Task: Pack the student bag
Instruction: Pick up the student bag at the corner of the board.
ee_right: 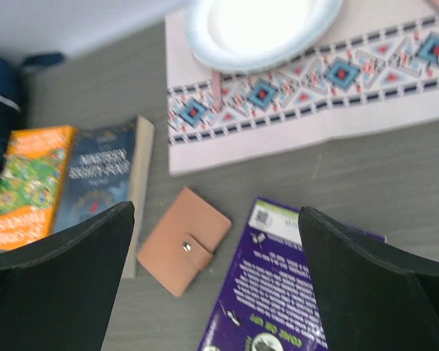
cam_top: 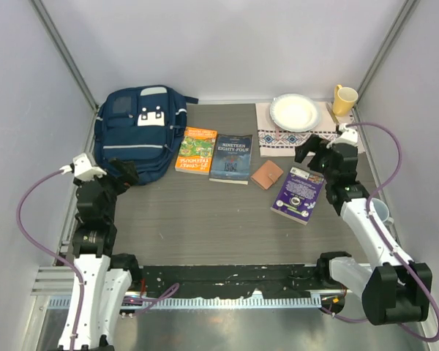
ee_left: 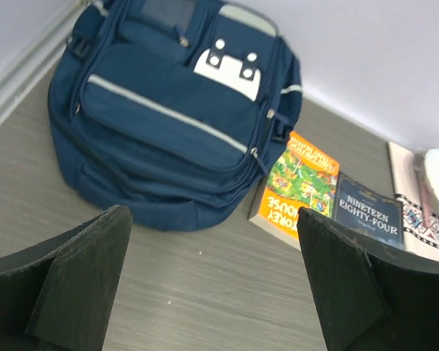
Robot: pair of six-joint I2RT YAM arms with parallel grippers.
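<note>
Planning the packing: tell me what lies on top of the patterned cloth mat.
A round white plate sits on the white patterned cloth mat. The cloth under it is hidden, and the right arm covers the mat's right end.

The student bag is laid at the far left of the counter. Just to its right, the Treehouse book and the Nineteen Eighty-Four book are set side by side. A wallet is placed to their right, and a third book is laid right of it, nearer the front. Behind these, a placemat is spread, with a plate on it and a mug at its far right corner.
</note>
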